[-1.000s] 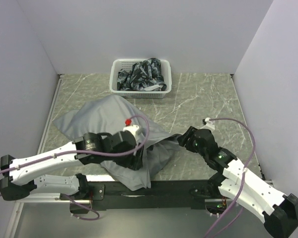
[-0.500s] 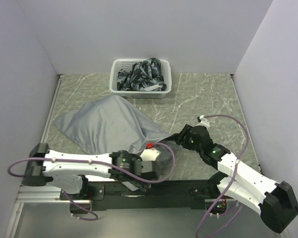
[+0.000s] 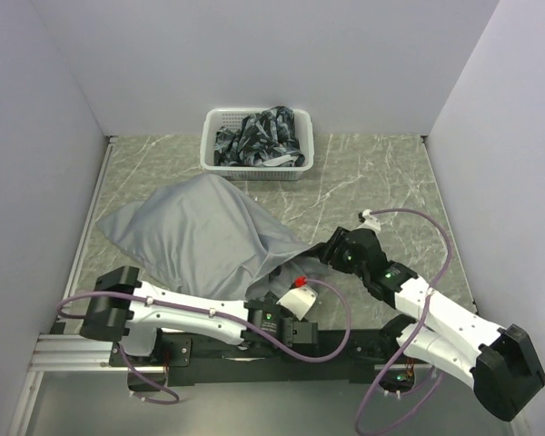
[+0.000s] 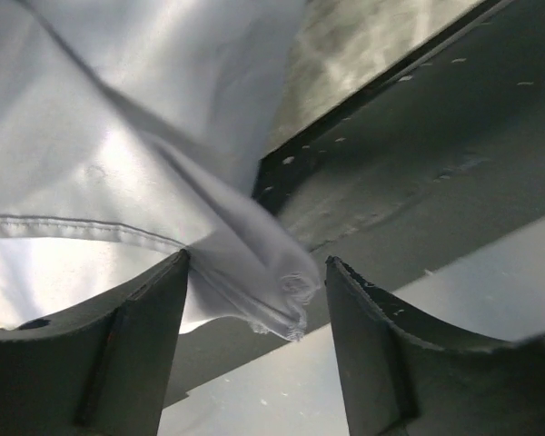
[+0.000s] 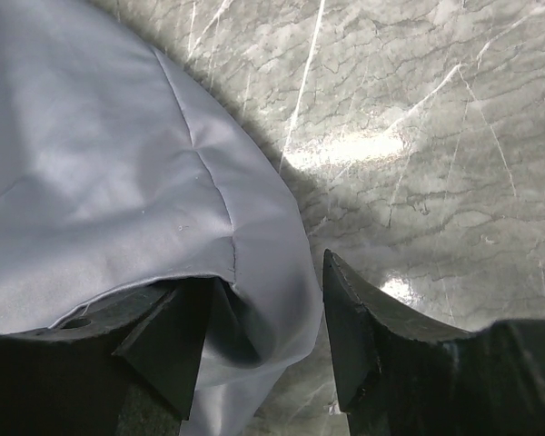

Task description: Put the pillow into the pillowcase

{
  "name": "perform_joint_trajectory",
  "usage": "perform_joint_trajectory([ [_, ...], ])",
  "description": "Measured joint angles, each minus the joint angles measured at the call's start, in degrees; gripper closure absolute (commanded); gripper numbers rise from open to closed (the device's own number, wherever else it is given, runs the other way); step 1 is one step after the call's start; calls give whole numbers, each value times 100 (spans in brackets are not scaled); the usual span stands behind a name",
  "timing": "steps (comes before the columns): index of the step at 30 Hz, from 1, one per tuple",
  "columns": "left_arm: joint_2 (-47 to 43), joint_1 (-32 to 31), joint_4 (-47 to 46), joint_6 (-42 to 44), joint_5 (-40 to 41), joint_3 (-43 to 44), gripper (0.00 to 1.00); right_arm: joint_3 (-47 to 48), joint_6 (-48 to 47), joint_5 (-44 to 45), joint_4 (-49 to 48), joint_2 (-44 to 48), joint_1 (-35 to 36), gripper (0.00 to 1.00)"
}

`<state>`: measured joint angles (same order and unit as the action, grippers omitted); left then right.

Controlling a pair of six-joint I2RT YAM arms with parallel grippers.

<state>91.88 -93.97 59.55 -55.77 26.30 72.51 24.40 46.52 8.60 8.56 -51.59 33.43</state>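
Observation:
The grey pillowcase (image 3: pixel 204 232) lies bulging on the left half of the marble table. The cream pillow does not show in any view. My left gripper (image 3: pixel 287 291) is low at the table's near edge, at the pillowcase's near right corner. In the left wrist view the left gripper (image 4: pixel 257 259) is open, with a frayed corner of the pillowcase (image 4: pixel 118 136) hanging loose between the fingers. My right gripper (image 3: pixel 321 255) is at the pillowcase's right edge. In the right wrist view the right gripper (image 5: pixel 263 272) is open, and a fold of the pillowcase (image 5: pixel 91 182) drapes over its left finger.
A white basket (image 3: pixel 209 123) holding dark patterned cloth stands at the back centre. Pale walls close the left, back and right sides. A black rail (image 3: pixel 345 341) runs along the near edge, also in the left wrist view (image 4: pixel 436 136).
My left arm has swung down off the pillowcase to the near edge and reached right. The pillowcase's near end, which still hangs over the rail, is now hidden from above by my left arm. The right gripper barely moved.

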Motion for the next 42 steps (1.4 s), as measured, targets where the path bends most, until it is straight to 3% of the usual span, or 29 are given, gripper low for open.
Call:
perform_joint_trajectory([
  [3, 162, -55, 234, -122, 170, 0, 39, 0, -13, -11, -15, -57, 0, 42],
  [5, 219, -72, 365, -214, 280, 0, 51, 0, -15, -11, -48, -101, -11, 42],
  [6, 262, -94, 442, -258, 363, 4, 60, 2, -15, -13, -66, -125, -15, 42],
  [7, 317, -122, 511, -328, 424, 7, 76, 2, -15, -15, -87, -153, -22, 43],
  [9, 448, -181, 667, -439, 562, 7, 91, 9, -15, -24, -129, -223, -31, 46],
  [10, 490, -197, 713, -525, 608, 7, 99, 20, -17, -31, -133, -251, -31, 55],
  [12, 540, -223, 841, -623, 719, 7, 99, 81, -35, -33, -142, -315, -35, 66],
  [13, 531, -227, 896, -697, 769, 15, 99, 120, -42, -35, -155, -337, -37, 80],
  [15, 455, -227, 1128, -872, 887, 90, 99, 219, -74, -31, -155, -372, -42, 96],
  [16, 365, -227, 1274, -986, 994, 184, 99, 299, -87, -35, -138, -396, -50, 100],
  [23, -1469, -22, 1558, -1502, 1611, 1025, 99, 1412, -295, -33, 525, -463, -413, 100],
  [28, -2850, 278, 1488, -1316, 2590, 2144, 99, 2911, -468, -92, 1043, -669, -938, 100],
  [32, -3674, 315, 428, -76, 3482, 2614, 99, 4371, -610, -302, 1523, -1091, -1401, 100],
  [37, -4599, 308, -2516, 2697, 4000, 2055, 99, 6701, -654, -1086, 2234, -1836, -2081, 100],
  [42, -4544, 297, -4981, 5274, 4006, 1880, 99, 8979, -540, -1827, 2723, -2529, -2529, 100],
])
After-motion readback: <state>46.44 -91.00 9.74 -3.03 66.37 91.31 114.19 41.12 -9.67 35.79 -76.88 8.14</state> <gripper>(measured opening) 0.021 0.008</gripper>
